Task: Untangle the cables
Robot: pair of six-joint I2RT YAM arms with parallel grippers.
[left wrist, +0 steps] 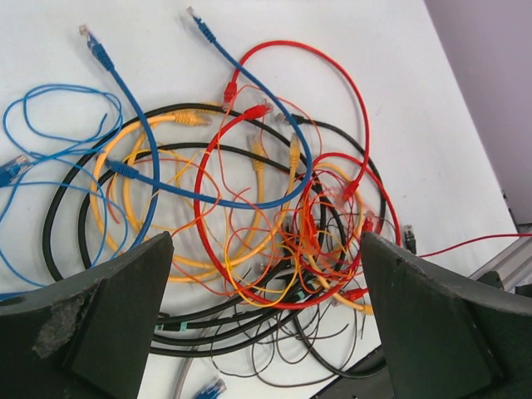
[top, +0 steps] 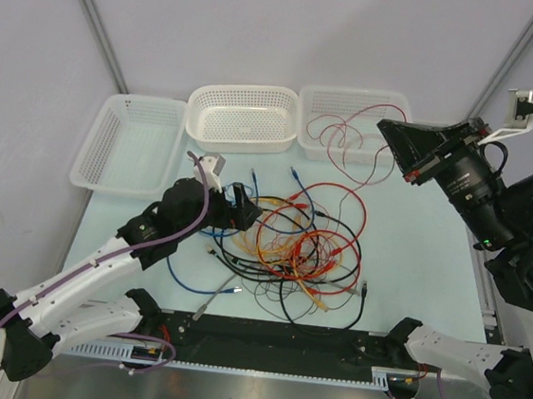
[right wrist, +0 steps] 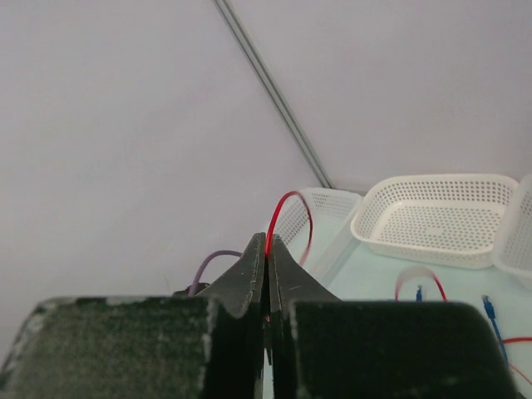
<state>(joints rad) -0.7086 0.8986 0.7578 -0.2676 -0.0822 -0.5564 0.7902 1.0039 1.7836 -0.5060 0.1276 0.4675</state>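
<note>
The cables (top: pixel 299 251) lie in a tangled pile of red, orange-yellow, blue, black and grey wires at the table's middle. My left gripper (top: pixel 237 206) hovers at the pile's left edge. In the left wrist view it (left wrist: pixel 266 320) is wide open and empty, with the tangle (left wrist: pixel 274 216) showing between its fingers. My right gripper (top: pixel 383 126) is raised over the right basket and is shut on a thin red cable (right wrist: pixel 287 204), pinched at its tips (right wrist: pixel 267 243). That red cable (top: pixel 347 115) trails down across the basket toward the pile.
Three white perforated baskets stand in a row at the back: left (top: pixel 96 143), middle (top: pixel 239 141), right (top: pixel 306 118). A black rail (top: pixel 271 338) runs along the near edge between the arm bases. Loose blue cables (left wrist: pixel 58 133) spread left of the pile.
</note>
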